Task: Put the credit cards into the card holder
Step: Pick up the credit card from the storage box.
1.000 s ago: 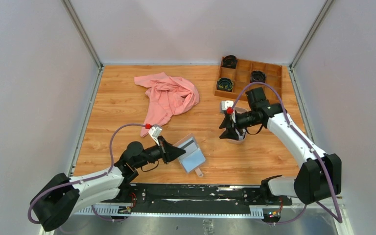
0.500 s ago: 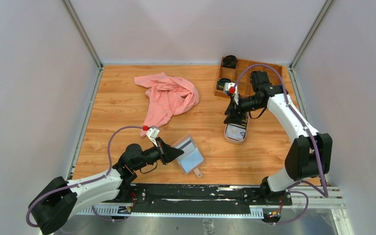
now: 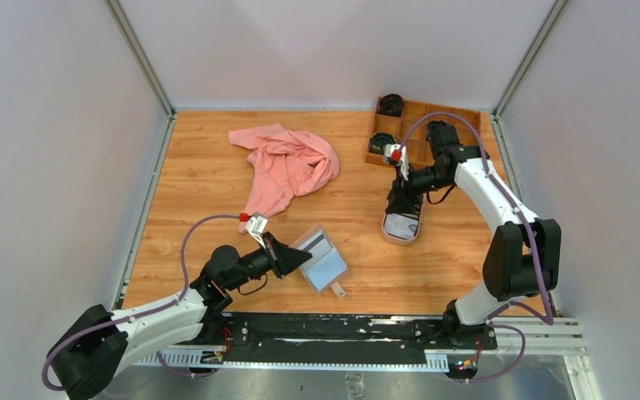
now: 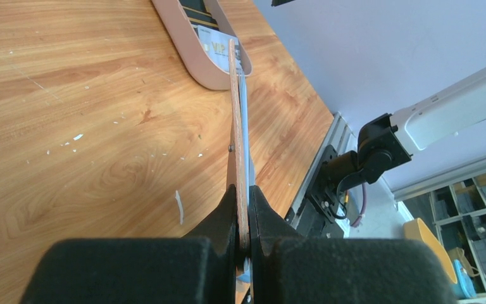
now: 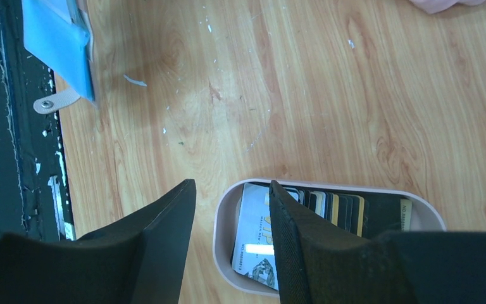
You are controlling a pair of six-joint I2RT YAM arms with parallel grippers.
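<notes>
Left gripper (image 4: 243, 191): closed tight on the card holder (image 4: 235, 120), pinching the edge of its tan flap. From the left wrist the holder shows edge-on, raised off the wood at the gripped end. From above, the holder (image 3: 323, 260) sits open at the near middle of the table (image 3: 200, 200), light blue inner face up, with its strap and stud (image 3: 338, 292) pointing toward the arm bases.

Right gripper (image 5: 231, 185): jaws apart, nothing between them, hanging over the end of the oval tray (image 5: 221, 221) (contact with the rim cannot be determined).

Credit cards (image 5: 256, 237): all in the tray, none in the holder. A whitish-grey card lies at the front, with dark and gold cards (image 5: 335, 212) ranked on edge behind it.

Tray and holder are well apart. A pink cloth (image 3: 287, 167) lies at the far left and a wooden compartment box (image 3: 423, 133) at the far right corner.
</notes>
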